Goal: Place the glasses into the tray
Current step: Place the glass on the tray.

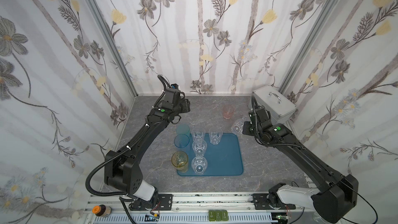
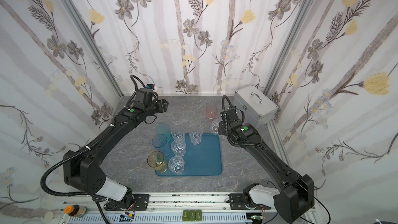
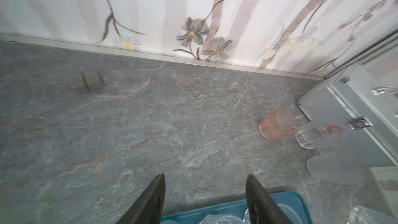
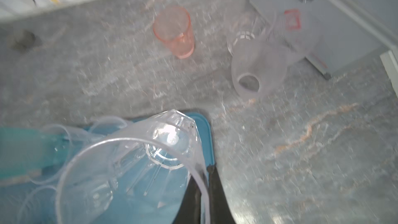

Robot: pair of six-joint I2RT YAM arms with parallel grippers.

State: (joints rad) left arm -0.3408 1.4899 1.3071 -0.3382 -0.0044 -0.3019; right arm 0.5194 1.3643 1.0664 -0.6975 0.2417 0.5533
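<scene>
The left pincer hung open and empty over bare counter behind the tray. On the tray's left half stood two light blue glasses, one amber glass and four clear glasses. The right pincer pinched the rim of a fifth clear glass, tilted over the tray's far right corner; setting it upright looked next. One pink glass stood and one frosted glass lay near the silver case, with another clear glass beside them.

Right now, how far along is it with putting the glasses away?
Partly. Four clear glasses stand in the tray, two blue glasses and an amber glass at its left edge. The right tool holds another clear glass by its rim. The pink glass, another clear glass and a toppled frosted glass remain outside.
</scene>
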